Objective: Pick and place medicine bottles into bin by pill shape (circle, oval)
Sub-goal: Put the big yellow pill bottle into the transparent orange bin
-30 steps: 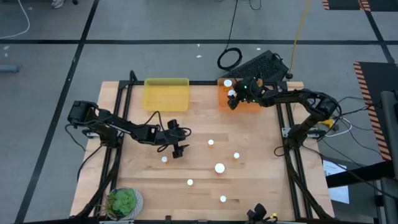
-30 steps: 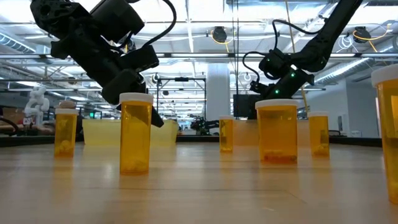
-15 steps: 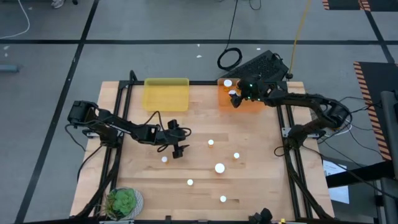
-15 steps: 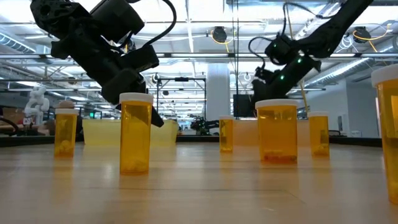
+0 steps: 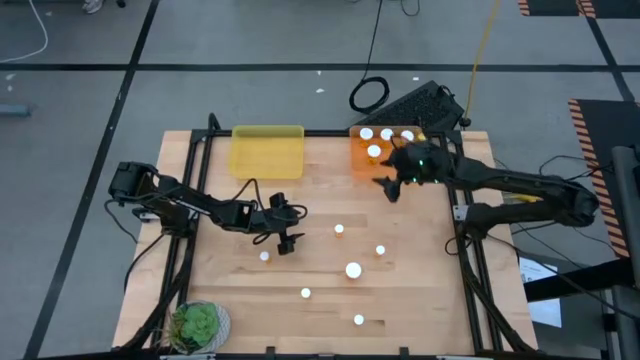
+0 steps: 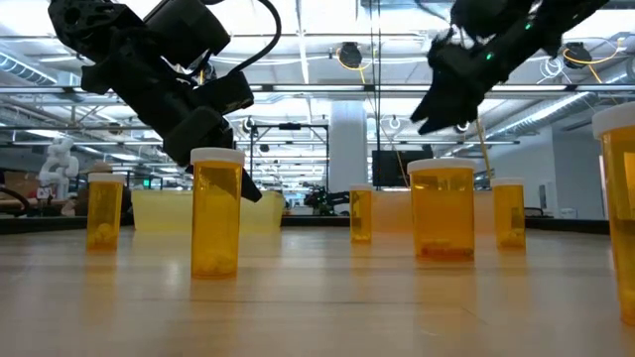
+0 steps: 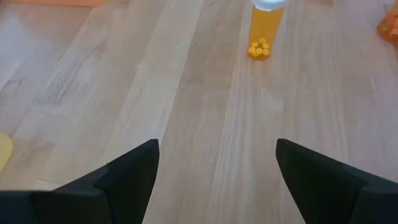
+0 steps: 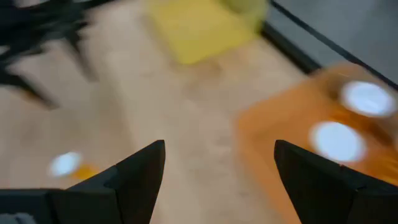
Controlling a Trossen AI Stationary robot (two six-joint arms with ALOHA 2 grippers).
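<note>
Several amber medicine bottles with white caps stand upright on the wooden table, among them one (image 5: 339,229) straight ahead of my left gripper (image 5: 291,228). The left wrist view shows that bottle (image 7: 267,28) with small round pills in its bottom. My left gripper (image 7: 217,146) is open and holds nothing. Open and likewise holding nothing, my right gripper (image 5: 388,188) hangs just off the near edge of the orange bin (image 5: 385,160). Several white-capped bottles (image 5: 374,151) stand in that bin.
A yellow bin (image 5: 267,150) with nothing in it sits at the far edge, left of the orange one. A green plant in a pot (image 5: 197,325) stands at the near left corner. Bare wood lies between the two grippers.
My right gripper has drawn back from over the orange bin toward the table's near edge and now hangs beside the bin, its elbow farther out to the right. Bottles in the bin that the arm covered now show. My left gripper has kept still.
</note>
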